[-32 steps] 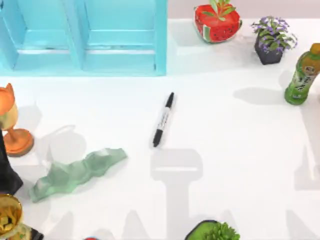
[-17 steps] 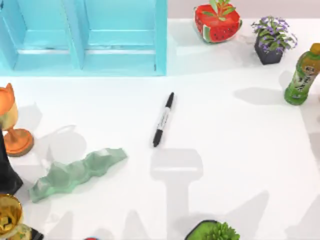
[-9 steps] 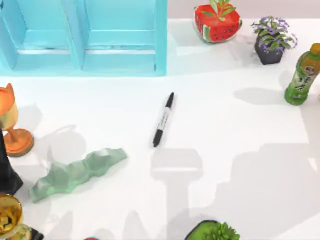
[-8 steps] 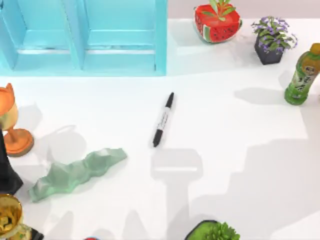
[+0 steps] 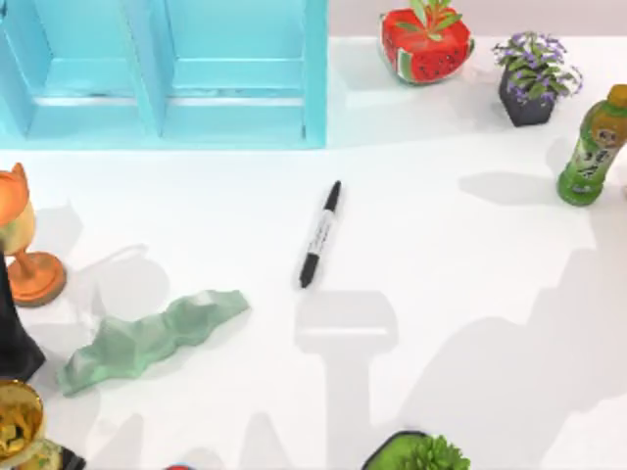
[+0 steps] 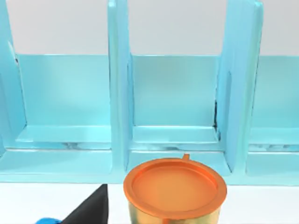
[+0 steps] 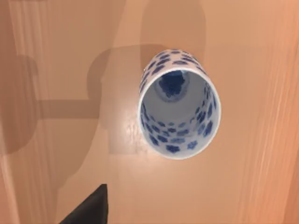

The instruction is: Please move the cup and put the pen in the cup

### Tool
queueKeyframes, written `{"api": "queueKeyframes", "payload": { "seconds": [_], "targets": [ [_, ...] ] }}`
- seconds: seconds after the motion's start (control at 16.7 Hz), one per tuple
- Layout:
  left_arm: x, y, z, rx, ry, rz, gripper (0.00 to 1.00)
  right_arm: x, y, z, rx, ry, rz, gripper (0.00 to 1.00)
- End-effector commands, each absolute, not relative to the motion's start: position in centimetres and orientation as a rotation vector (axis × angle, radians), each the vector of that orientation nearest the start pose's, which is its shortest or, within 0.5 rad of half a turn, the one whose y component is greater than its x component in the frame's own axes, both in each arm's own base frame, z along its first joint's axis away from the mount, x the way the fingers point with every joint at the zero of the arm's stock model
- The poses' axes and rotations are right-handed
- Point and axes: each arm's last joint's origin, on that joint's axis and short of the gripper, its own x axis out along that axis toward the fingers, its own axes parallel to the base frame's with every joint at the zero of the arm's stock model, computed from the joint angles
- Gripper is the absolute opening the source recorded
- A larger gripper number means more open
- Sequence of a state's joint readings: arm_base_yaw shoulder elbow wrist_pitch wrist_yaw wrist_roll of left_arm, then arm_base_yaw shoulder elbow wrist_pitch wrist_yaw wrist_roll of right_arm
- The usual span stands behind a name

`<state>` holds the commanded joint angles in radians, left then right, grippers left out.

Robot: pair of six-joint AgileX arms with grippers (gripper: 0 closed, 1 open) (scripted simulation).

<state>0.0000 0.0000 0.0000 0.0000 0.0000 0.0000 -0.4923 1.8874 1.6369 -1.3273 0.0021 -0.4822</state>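
Note:
The pen (image 5: 319, 235), black with a white label band, lies flat near the middle of the white table (image 5: 451, 255), cap end toward the blue shelf. The cup (image 7: 180, 105), white with blue flowers, faces the right wrist camera mouth-on, over an orange-brown wooden surface crossed by arm shadows. A dark part of my right gripper (image 7: 88, 207) sits at that picture's edge, apart from the cup. I cannot tell whether the cup is held. A dark part of my left gripper (image 6: 91, 210) hovers beside the orange goblet (image 6: 175, 191), facing the shelf.
A blue shelf unit (image 5: 167, 69) fills the back left. The orange goblet (image 5: 24, 245), a black shape (image 5: 12, 333), a gold goblet (image 5: 15, 426) and a green crumpled lump (image 5: 147, 338) crowd the left. A watermelon pot (image 5: 423, 44), flower pot (image 5: 534, 78) and green bottle (image 5: 593, 147) stand back right.
A large shadow has spread across the right side of the table and shifted toward the front. The pen and the other objects have not moved.

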Motion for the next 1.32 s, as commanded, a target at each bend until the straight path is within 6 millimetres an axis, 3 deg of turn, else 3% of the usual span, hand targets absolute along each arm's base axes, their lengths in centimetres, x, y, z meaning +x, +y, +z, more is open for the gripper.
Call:
{"api": "queueKeyframes", "payload": {
  "seconds": [0.18,0.3,0.78,1.08,1.32],
  "targets": [
    [10.6,-0.1,16.0,0.000,0.000,0.000,1.00,31.9,-16.5,24.8,0.002,1.576,-0.001,1.00],
    [10.6,-0.1,16.0,0.000,0.000,0.000,1.00,32.0,-16.6,23.7,0.007,1.580,-0.001,1.00],
    [10.6,-0.1,16.0,0.000,0.000,0.000,1.00,31.9,-16.7,15.3,0.005,1.575,-0.003,1.00],
    [10.6,-0.1,16.0,0.000,0.000,0.000,1.00,31.8,-16.6,14.9,0.006,1.578,-0.002,1.00],
    [10.6,-0.1,16.0,0.000,0.000,0.000,1.00,31.8,-16.6,14.9,0.006,1.578,-0.002,0.70]
  ]
}}
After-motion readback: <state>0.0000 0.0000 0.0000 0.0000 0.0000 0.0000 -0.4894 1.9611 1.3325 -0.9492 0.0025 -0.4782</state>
